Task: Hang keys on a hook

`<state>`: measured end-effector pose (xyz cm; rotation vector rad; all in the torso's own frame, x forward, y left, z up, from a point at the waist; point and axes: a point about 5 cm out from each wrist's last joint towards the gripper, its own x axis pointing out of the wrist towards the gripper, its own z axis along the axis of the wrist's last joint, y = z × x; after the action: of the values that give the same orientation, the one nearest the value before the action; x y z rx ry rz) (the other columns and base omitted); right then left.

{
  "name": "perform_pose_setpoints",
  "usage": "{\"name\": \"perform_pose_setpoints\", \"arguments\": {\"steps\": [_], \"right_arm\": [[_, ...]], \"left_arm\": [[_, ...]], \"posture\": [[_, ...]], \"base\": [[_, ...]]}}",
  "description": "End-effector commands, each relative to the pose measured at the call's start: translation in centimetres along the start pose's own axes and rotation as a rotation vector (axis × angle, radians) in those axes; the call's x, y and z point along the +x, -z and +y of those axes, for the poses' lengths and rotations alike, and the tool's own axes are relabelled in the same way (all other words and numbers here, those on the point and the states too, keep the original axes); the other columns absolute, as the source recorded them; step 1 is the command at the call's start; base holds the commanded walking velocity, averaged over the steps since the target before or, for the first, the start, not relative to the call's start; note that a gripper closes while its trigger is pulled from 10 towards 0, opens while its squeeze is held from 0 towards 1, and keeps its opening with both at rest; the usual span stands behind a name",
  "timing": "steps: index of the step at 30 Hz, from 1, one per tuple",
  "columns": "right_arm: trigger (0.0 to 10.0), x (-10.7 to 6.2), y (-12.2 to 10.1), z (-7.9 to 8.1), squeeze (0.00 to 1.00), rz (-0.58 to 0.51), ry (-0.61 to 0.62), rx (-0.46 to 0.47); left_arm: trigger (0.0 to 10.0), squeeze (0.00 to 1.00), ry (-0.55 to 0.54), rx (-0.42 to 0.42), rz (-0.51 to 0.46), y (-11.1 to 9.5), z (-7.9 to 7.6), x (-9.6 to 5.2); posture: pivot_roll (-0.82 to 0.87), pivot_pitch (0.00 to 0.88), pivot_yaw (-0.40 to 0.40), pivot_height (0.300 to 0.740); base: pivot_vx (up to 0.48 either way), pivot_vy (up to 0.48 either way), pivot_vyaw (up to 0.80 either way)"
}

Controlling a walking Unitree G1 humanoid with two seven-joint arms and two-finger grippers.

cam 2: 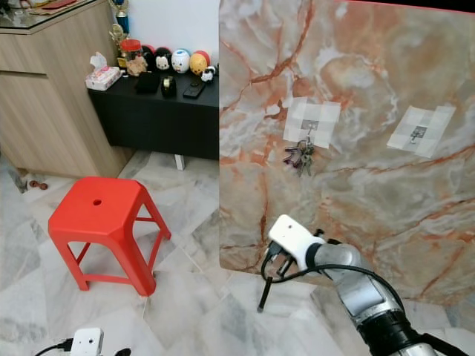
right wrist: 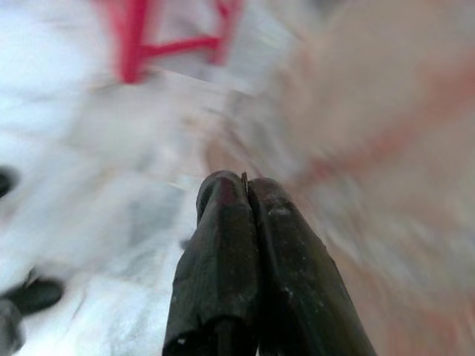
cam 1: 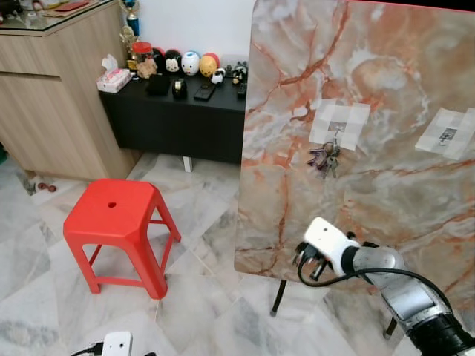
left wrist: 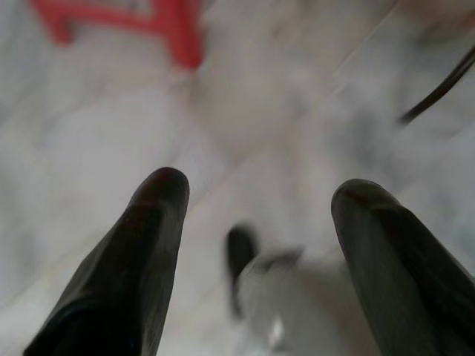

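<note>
Keys (cam 1: 324, 157) hang from a hook (cam 1: 336, 134) on a taped white patch, right of centre in the eye views, against a tilted marble slab (cam 1: 371, 89). A second taped hook (cam 1: 447, 134) sits at the right edge, bare. Right gripper (right wrist: 245, 185) is below the keys, near the slab's lower edge, well apart from them; its fingers are pressed together on nothing. Left gripper (left wrist: 256, 194) hangs low at the bottom left, fingers spread over the marble floor (cam 1: 200, 297). Red stool (cam 1: 115, 219) stands at lower left, black cabinet (cam 1: 178, 122) behind it.
</note>
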<state>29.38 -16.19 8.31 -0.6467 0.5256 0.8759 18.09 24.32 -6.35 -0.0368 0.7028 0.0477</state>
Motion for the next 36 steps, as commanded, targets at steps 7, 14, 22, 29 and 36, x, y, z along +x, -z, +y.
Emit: {"name": "perform_pose_setpoints", "arguments": {"steps": [7,14,22,29,36], "right_arm": [[10.0,0.6,-2.8,-1.4,0.0,-0.037,0.05,-0.036],[10.0,0.2,-2.2,-4.6,0.0,-0.07,0.367,0.261],[10.0,0.0,-2.2,-4.6,0.0,-0.143,0.471,0.465],[10.0,0.3,-2.1,-3.8,0.0,-0.087,0.347,0.342],[10.0,-3.0,-0.4,-8.5,0.0,-0.109,0.923,0.633]], "left_arm": [[10.0,0.0,0.178,0.154,-0.454,-13.8,-0.2,1.4],[10.0,0.0,0.172,0.12,-0.458,-14.3,-0.8,1.6],[10.0,0.0,0.221,0.15,-0.477,-15.1,-1.8,1.3],[10.0,0.0,0.32,0.186,-0.537,-17.6,-3.9,1.0],[10.0,0.0,0.327,0.185,-0.533,-17.5,-4.6,0.8]], "posture": [[0.01,0.0,-0.105,0.74],[0.0,0.0,-0.105,0.74],[-0.01,0.0,-0.086,0.74],[-0.01,0.0,-0.084,0.74],[-0.02,0.0,-0.083,0.74]], "base": [[0.0,0.0,0.0],[0.0,0.0,0.0],[0.0,0.0,0.0],[0.0,0.0,0.0],[0.0,0.0,0.0]]}}
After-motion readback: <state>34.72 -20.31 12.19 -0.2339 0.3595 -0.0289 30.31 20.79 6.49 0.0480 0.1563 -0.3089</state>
